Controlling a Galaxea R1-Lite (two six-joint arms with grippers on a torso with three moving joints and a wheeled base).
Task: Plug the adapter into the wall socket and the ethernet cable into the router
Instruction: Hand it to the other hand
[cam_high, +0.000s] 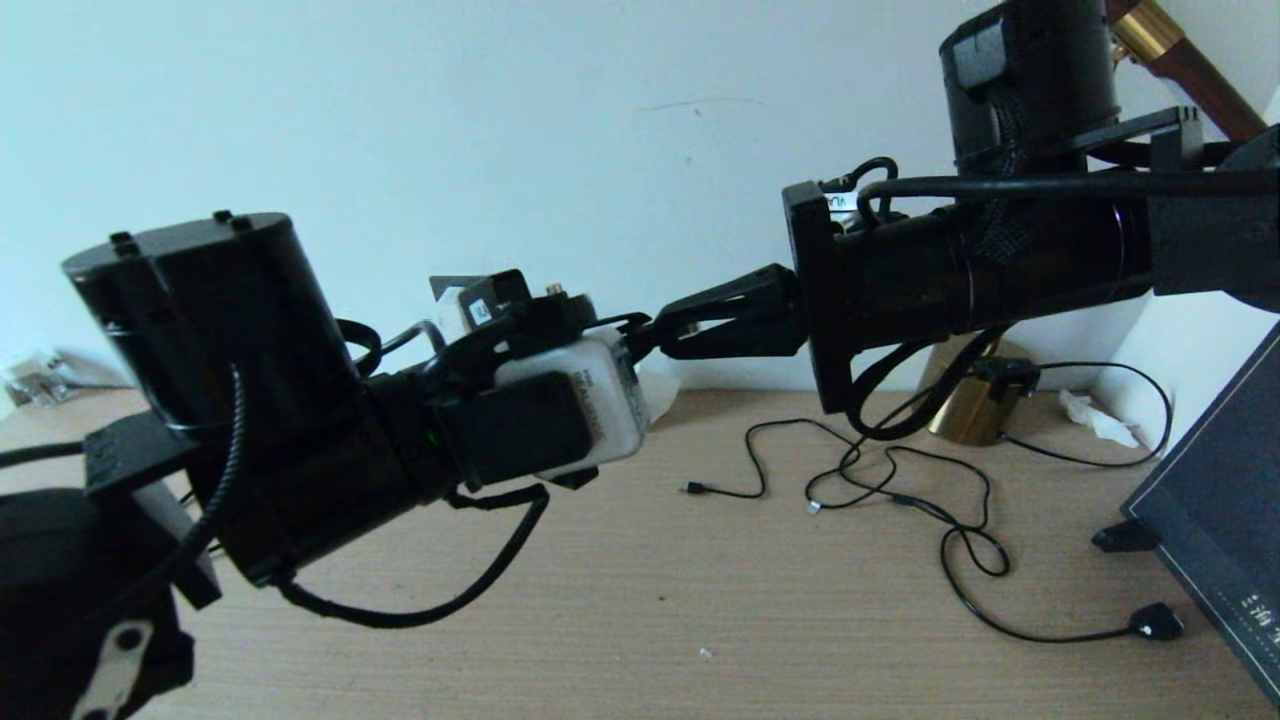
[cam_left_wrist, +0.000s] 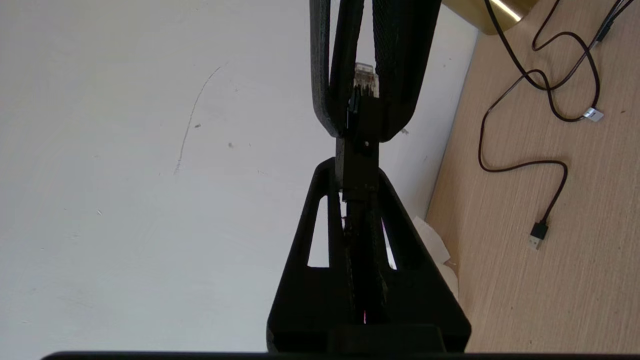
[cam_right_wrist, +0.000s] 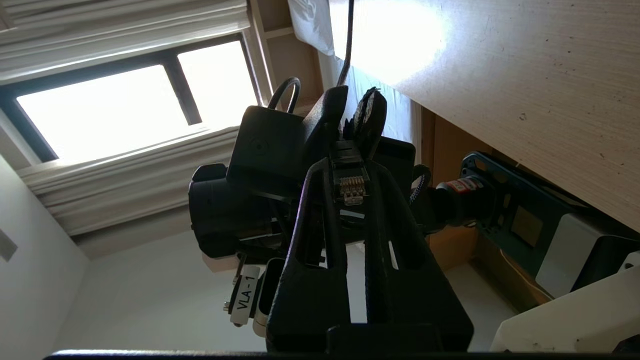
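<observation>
Both arms meet in mid-air above the wooden desk (cam_high: 640, 600). The ethernet cable (cam_left_wrist: 365, 80) is black with a clear plug tip. My left gripper (cam_left_wrist: 357, 165) is shut on its black boot. The plug end points into my right gripper (cam_left_wrist: 365, 127), whose fingers (cam_left_wrist: 400, 75) close on either side of it. In the right wrist view the plug's gold contacts face the camera between my right gripper (cam_right_wrist: 350, 167), with the left gripper (cam_right_wrist: 352, 107) just beyond. In the head view the right gripper (cam_high: 665, 335) reaches left to the left wrist. Adapter, wall socket and router are out of view.
Thin black cables with small USB-style plugs (cam_high: 690, 488) trail across the desk. A cord with a chunky black plug (cam_high: 1155, 622) lies at the right front. A brass-coloured base (cam_high: 975, 405) and crumpled tissue (cam_high: 1095, 418) sit by the wall. A dark panel (cam_high: 1220, 520) stands at the right.
</observation>
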